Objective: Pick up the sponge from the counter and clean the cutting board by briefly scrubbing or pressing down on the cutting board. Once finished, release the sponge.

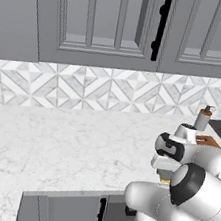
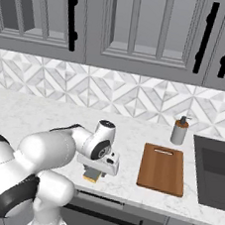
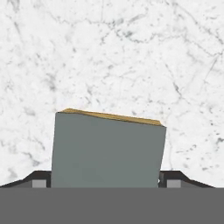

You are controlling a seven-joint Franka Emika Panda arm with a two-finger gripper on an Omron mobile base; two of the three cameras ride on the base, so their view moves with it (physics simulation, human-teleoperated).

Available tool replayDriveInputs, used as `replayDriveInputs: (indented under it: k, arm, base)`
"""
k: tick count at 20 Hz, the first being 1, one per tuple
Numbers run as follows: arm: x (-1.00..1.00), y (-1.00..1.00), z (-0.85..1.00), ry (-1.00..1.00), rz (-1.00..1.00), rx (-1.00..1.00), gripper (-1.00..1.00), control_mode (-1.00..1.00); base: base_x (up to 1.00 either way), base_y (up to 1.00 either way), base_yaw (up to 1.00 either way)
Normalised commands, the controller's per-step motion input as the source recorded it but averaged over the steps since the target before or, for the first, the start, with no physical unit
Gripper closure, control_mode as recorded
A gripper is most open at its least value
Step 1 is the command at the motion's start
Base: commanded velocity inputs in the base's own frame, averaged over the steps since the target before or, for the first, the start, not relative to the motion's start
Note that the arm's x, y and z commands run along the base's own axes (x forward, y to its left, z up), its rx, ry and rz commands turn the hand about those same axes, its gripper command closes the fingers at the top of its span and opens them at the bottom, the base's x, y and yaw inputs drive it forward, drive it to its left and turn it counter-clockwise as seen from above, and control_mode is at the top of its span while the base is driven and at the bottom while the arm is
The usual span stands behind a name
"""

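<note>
The gripper (image 2: 92, 174) is low over the near edge of the counter (image 2: 44, 116), with the sponge (image 3: 107, 148) between its two fingers. In the hand view the sponge's grey-green top faces the camera and a thin yellow-orange edge shows along its far side, while the dark fingertips (image 3: 40, 177) sit right against its left and right flanks. The jaws look clamped on the sponge, though whether it is already lifted clear of the marble or resting on it cannot be told from these pictures. In the right base view the sponge shows as a small yellow and grey block under the hand, near the front lip of the counter.

The cutting board (image 2: 162, 168) lies flat to the right of the gripper, well apart from it, its short handle slot pointing to the far side. A soap bottle (image 2: 180, 131) stands just beyond the board's far edge, and a dark sink (image 2: 214, 172) sits to the right of the board.

The step in hand appears to be the pick-up, with the grasp made or nearly made. The next move calls for raising the sponge enough to clear the board's edge, carrying it right over the wood, then pressing down on the board's middle, staying clear of the bottle.
</note>
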Motion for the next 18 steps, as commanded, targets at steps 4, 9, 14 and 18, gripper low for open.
replayDriveInputs:
  k: [4,9,14,18]
  arm:
    - [0.0,0.0,0.0,0.0,0.0,0.0,-1.0,-1.0]
    - [0.0,0.0,0.0,0.0,0.0,0.0,1.0,-1.0]
    - [0.0,0.0,0.0,0.0,0.0,0.0,1.0,-1.0]
    - [0.0,0.0,0.0,0.0,0.0,0.0,1.0,-1.0]
  base:
    - [0.0,0.0,0.0]
    - [0.0,0.0,0.0]
    - [0.0,0.0,0.0]
    - [0.0,0.0,0.0]
